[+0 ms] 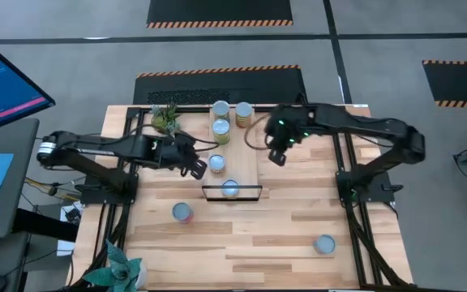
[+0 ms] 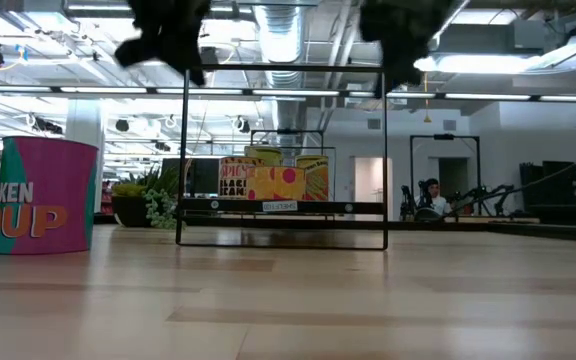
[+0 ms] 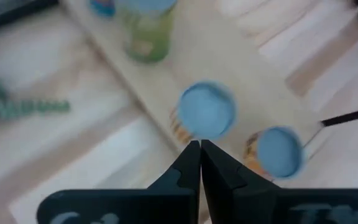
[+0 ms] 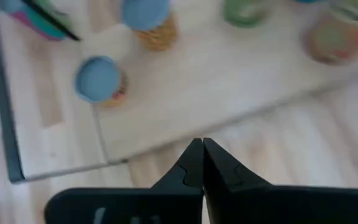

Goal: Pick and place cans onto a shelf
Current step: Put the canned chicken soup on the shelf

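Cans: five on the shelf (image 1: 237, 154), namely two (image 1: 220, 108) at its far end, a green-sided one (image 1: 220, 132) just in front of them, one (image 1: 216, 165) by its left edge, one (image 1: 230, 189) inside the black frame (image 1: 232, 193); two loose on the table (image 1: 258, 235), one (image 1: 183, 212) front-left, one (image 1: 324, 243) front-right; left gripper (image 1: 194, 167) clenched, empty, beside the left-edge can; right gripper (image 1: 276, 156) clenched, empty, over the shelf's right edge.

A pink can (image 2: 44, 196) stood on the table (image 2: 288, 300); beyond it, yellow-labelled cans (image 2: 268, 182) sat behind the shelf's black frame (image 2: 283, 155).
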